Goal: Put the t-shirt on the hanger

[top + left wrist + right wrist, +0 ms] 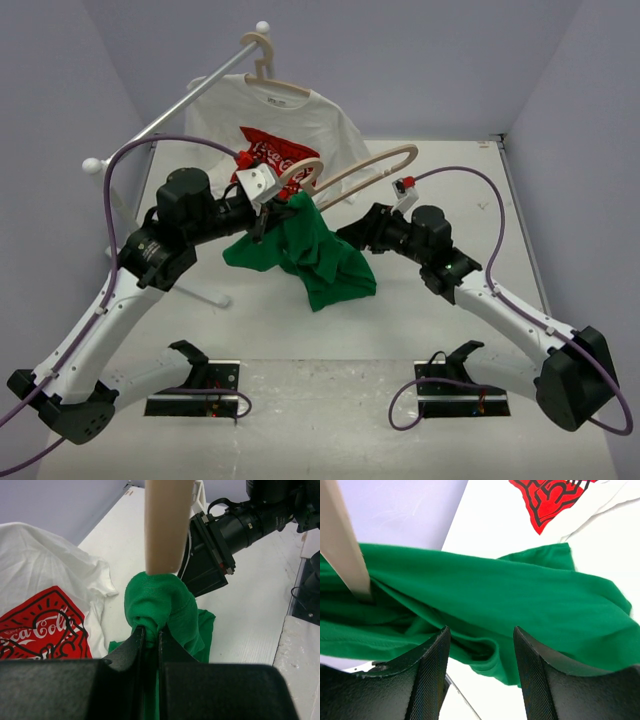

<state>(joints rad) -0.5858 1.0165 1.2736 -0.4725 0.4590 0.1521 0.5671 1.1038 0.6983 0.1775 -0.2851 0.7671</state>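
Observation:
The green t-shirt [312, 255] hangs bunched from my left gripper [270, 208], its lower part resting on the table. In the left wrist view the jaws are shut on a fold of the t-shirt [160, 600], midway at my left gripper [150, 632]. The beige hanger [365, 166] sticks out of that fold toward the right and shows as a beige arm [167, 525]. My right gripper [350, 234] is open at the shirt's right edge. In its wrist view the right gripper [481, 647] has its fingers [432, 672] apart just below the green cloth [520, 600], beside the hanger [342, 545].
A white t-shirt with a red print [275, 125] hangs on a twin hanger [262, 62] from a white rack rod [165, 118] at the back left. The rack's foot [198, 291] lies under my left arm. The white shirt also shows in the left wrist view [40, 605].

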